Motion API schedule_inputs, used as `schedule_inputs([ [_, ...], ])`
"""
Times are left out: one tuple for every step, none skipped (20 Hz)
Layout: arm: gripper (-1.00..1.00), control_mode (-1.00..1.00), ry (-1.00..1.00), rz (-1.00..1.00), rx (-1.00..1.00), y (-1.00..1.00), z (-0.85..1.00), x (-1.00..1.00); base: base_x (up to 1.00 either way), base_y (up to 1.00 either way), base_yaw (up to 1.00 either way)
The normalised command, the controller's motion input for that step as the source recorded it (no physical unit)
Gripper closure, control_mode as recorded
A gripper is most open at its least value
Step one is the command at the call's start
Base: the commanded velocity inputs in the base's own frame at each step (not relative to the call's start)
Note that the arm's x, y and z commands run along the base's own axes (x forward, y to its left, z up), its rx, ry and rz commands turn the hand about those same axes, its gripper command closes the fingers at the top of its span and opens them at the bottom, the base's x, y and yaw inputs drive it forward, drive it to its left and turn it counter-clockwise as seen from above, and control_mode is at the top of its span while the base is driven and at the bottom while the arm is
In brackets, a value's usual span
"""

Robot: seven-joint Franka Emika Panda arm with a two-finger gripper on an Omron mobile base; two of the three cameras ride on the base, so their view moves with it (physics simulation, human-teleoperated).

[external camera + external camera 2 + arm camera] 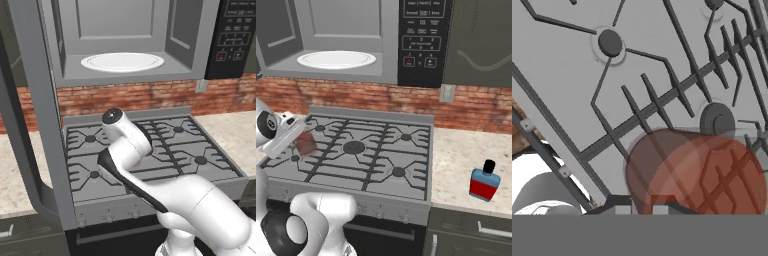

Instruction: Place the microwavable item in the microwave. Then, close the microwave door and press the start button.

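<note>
My gripper (298, 139) hovers over the front left part of the stove, shut on the microwavable item (305, 144), a small clear tumbler with brown contents. In the hand view the tumbler (697, 172) lies large just beyond the gripper (643, 204), with the burner grates showing through it. The microwave (125, 75) hangs above the stove with its cavity open and the white turntable plate (122, 61) bare inside. The microwave door (37, 115) stands swung out at the left. In the right base view the microwave (346, 75) shows its black keypad panel (423, 37) at the right.
The gas stove (363, 150) with dark grates lies under the gripper. A blue-and-red bottle (484, 182) with a black cap stands on the counter to the right. A brick wall (381, 102) runs behind. My own arm (125, 135) crosses the stove in the left base view.
</note>
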Motion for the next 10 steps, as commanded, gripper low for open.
schedule_inputs([
  [1.00,-1.00,-0.23,0.25,0.00,-0.20,0.51,0.00,0.00,0.00,0.00],
  [1.00,-1.00,-0.21,0.29,0.00,-0.17,0.62,0.00,0.00,0.00,0.00],
  [1.00,-1.00,-0.23,0.33,0.01,-0.19,0.71,0.00,0.00,0.00,0.00],
  [1.00,-1.00,-0.24,0.37,0.00,-0.17,0.81,0.00,0.00,0.00,0.00],
  [1.00,-1.00,-0.23,0.40,0.00,-0.12,0.85,0.00,0.00,0.00,0.00],
  [1.00,-1.00,-0.23,0.38,0.00,-0.07,0.91,0.00,0.00,0.00,0.00],
  [1.00,-1.00,-0.21,0.37,0.00,-0.01,0.91,0.11,0.00,0.00,0.00],
  [1.00,-1.00,-0.21,0.34,0.00,0.00,0.93,0.06,0.00,0.00,0.00],
  [1.00,-1.00,-0.19,0.31,0.00,0.00,0.91,0.05,0.00,0.00,0.00],
  [1.00,-1.00,-0.18,0.29,0.00,0.00,0.95,0.04,0.00,0.00,0.00],
])
